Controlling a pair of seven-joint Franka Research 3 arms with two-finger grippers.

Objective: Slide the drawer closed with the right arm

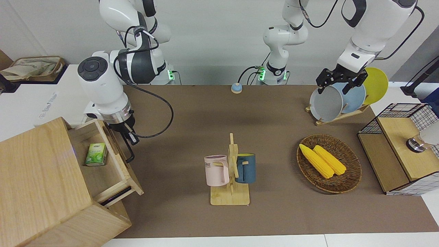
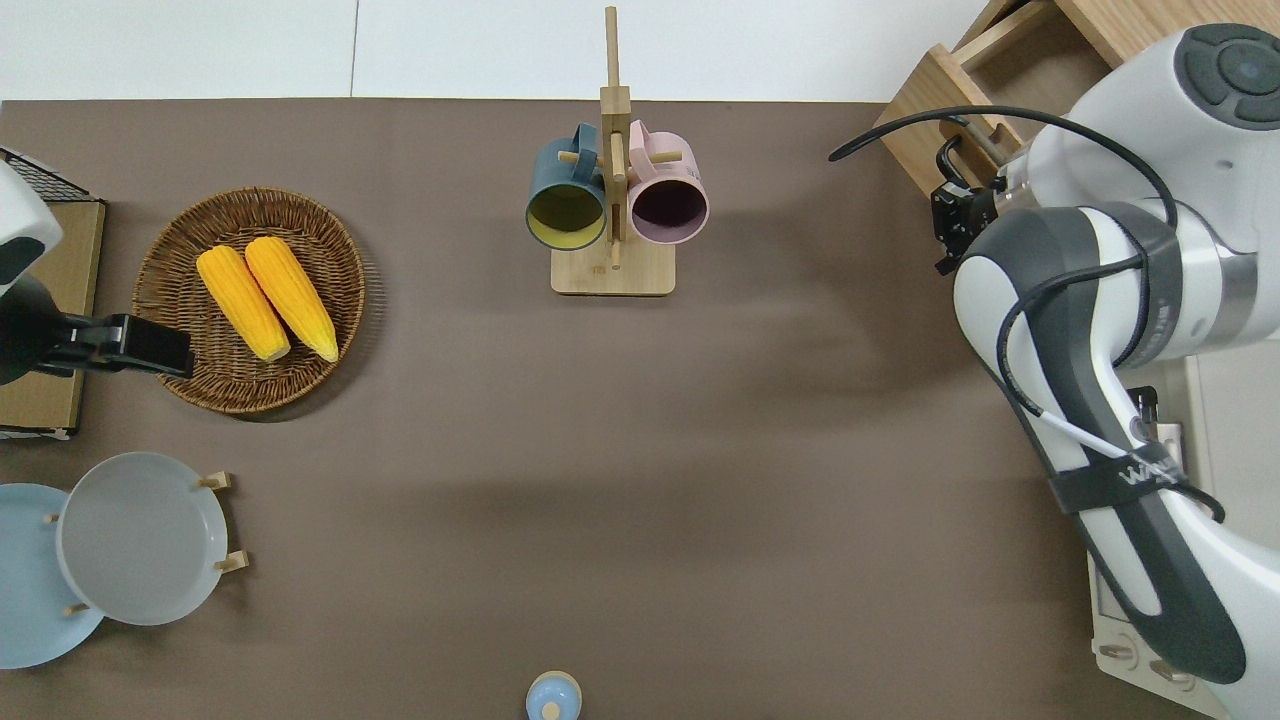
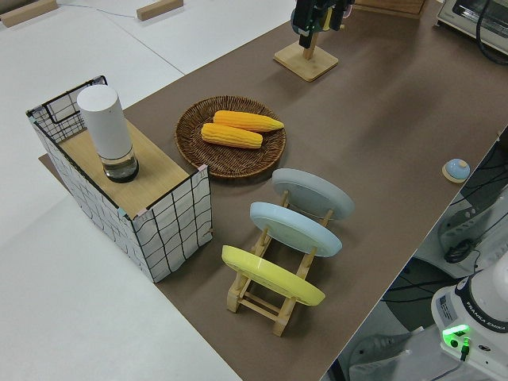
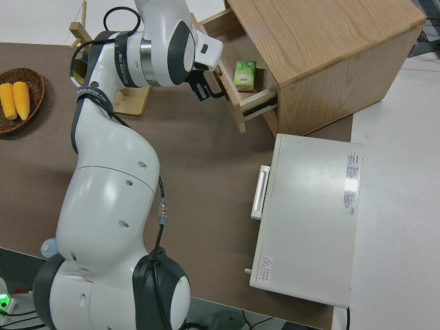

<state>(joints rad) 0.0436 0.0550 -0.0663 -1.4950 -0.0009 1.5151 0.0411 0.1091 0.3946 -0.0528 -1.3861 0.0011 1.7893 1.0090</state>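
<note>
Right arm (image 1: 103, 85): elbow bent, wrist angled down. Right gripper (image 1: 128, 137) against handle (image 1: 129, 152) on drawer (image 1: 113, 161) front; fingers closed. Drawer partly out of cabinet (image 1: 37, 181), green pack (image 1: 95, 154) inside. Left arm parked.

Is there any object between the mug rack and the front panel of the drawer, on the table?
No. In the front view, the brown mat is bare between the mug rack and the drawer; the right gripper is against the drawer's black handle.

Pale-wood drawer (image 1: 103, 161), partly open, black loop handle (image 1: 129, 149) touching right gripper (image 1: 132, 139) at front panel.
</note>
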